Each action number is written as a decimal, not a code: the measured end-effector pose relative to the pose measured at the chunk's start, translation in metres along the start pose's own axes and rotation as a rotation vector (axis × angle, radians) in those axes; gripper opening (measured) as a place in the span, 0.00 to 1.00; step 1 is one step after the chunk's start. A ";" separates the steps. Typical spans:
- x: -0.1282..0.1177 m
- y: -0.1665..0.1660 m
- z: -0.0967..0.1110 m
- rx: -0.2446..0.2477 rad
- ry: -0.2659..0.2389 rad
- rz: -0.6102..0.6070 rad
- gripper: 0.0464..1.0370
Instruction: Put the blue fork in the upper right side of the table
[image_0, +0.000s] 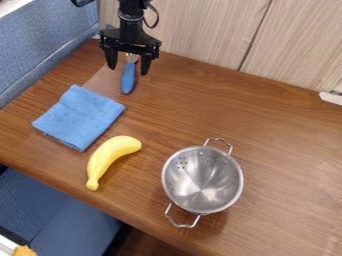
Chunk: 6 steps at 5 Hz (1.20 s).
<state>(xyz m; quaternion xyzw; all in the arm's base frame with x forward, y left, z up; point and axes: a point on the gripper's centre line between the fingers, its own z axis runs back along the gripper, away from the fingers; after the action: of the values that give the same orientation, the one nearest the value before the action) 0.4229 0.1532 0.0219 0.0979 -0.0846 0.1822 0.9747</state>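
Note:
My gripper (128, 68) hangs over the table's upper left part, its two fingers spread wide apart and open. Between and just below them is the blue fork (127, 79), its handle pointing toward the front of the table. The metal end of the fork lies toward the back wall and is partly hidden under the gripper. Whether the fingers are at the fork's height, I cannot tell. The wooden table (267, 125) extends to the right.
A folded blue cloth (79, 117) lies at the left, with a yellow banana (111, 158) in front of it. A metal colander (202, 180) with two handles stands front of centre. Wooden panels (200, 30) rise along the back edge.

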 end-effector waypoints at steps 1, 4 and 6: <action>0.002 0.010 -0.018 -0.016 0.031 0.029 0.96; 0.005 0.008 -0.020 0.005 0.024 0.042 0.35; 0.000 0.007 -0.023 0.013 0.018 0.042 0.34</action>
<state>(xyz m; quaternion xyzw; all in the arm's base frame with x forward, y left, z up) 0.4230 0.1646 0.0007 0.1007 -0.0767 0.2042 0.9707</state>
